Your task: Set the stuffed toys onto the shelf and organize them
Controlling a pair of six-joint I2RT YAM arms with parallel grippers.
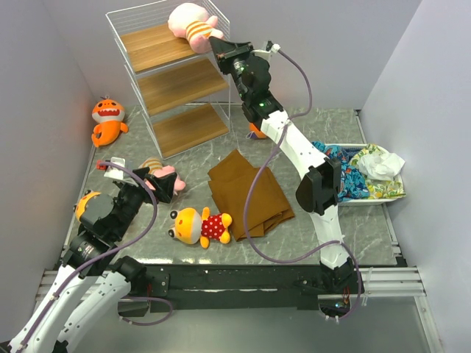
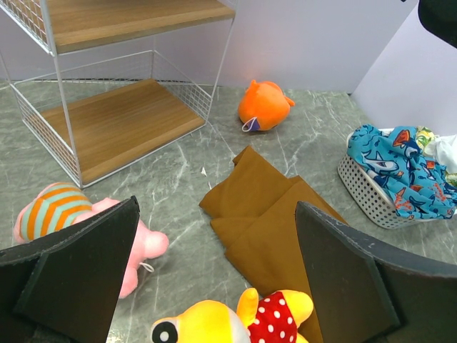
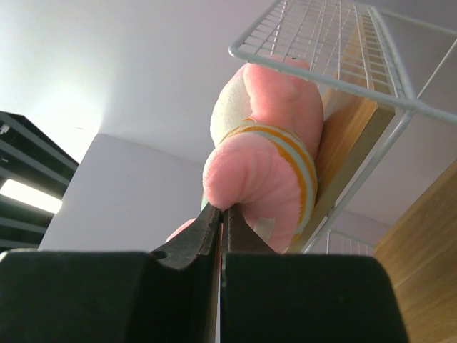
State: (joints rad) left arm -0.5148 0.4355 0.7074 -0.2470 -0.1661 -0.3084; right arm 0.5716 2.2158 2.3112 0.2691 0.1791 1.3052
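A pink plush with a yellow-striped body (image 1: pixel 193 26) lies on the top board of the white wire shelf (image 1: pixel 176 84), hanging over its front edge. My right gripper (image 1: pixel 219 45) is shut, its tips touching the lower edge of that toy (image 3: pixel 268 171). A second pink striped toy (image 1: pixel 158 173) lies on the table under my open left gripper (image 1: pixel 160 187). In the left wrist view it (image 2: pixel 64 214) sits by the left finger. A yellow toy in a red polka-dot outfit (image 1: pixel 200 226) lies just ahead of the open jaws (image 2: pixel 228 321). Orange sharks lie left of the shelf (image 1: pixel 108 120) and right of it (image 2: pixel 264 106).
A folded brown cloth (image 1: pixel 246 195) lies mid-table. A white basket (image 1: pixel 394 193) with colourful fabric stands at the right. Another orange-yellow plush (image 1: pixel 87 204) is partly hidden by my left arm. Walls close in on the left, back and right.
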